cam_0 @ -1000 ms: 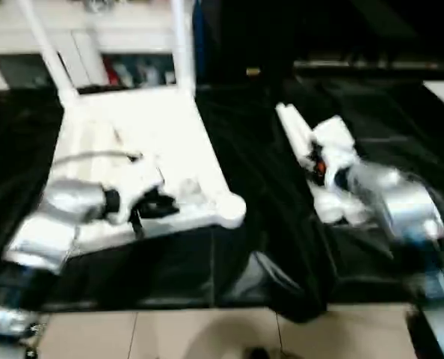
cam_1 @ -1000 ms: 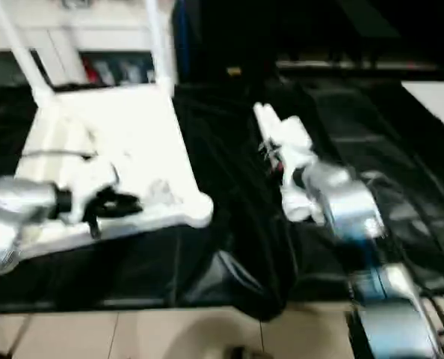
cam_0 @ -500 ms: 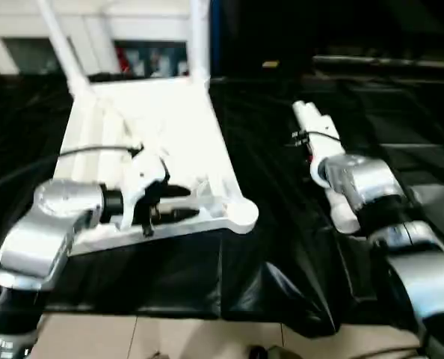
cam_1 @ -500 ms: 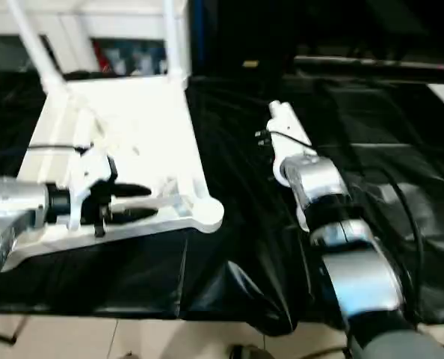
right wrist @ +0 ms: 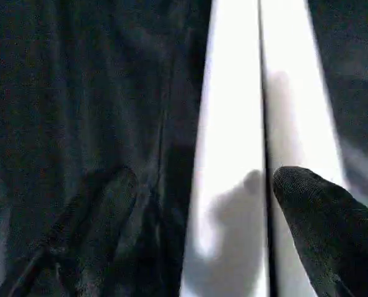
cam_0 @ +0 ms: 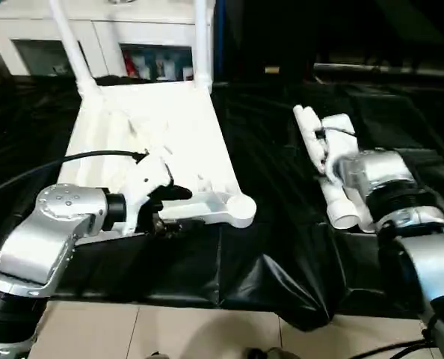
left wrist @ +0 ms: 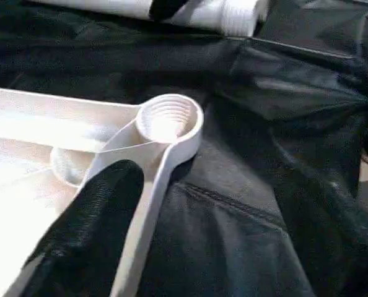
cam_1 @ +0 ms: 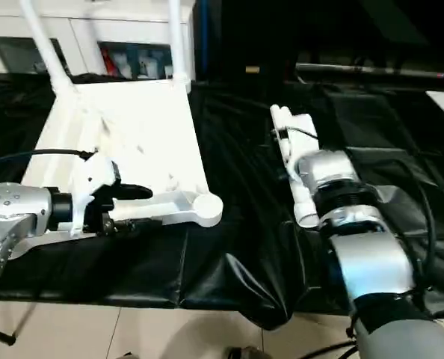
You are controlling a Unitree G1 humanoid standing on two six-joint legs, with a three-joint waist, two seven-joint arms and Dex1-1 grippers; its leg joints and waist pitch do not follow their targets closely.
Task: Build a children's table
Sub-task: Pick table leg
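Left gripper (cam_0: 173,209): fingers spread wide, straddling the near rim of the table top (cam_0: 155,131) without clamping it; one black finger (left wrist: 85,238) lies over the ribbed underside. The threaded corner socket (left wrist: 167,119) just ahead of it stands empty.

Right gripper (right wrist: 199,229): fingers well apart, holding nothing, poised over two loose legs (cam_0: 323,161) lying side by side on the black sheet (cam_0: 267,187), at three o'clock from the top.

The table top lies upside down at centre-left. Two legs (cam_0: 201,45) stand upright in its far corners, at twelve o'clock. A white cabinet (cam_0: 132,37) stands beyond; its contents cannot be made out. No legible writing.
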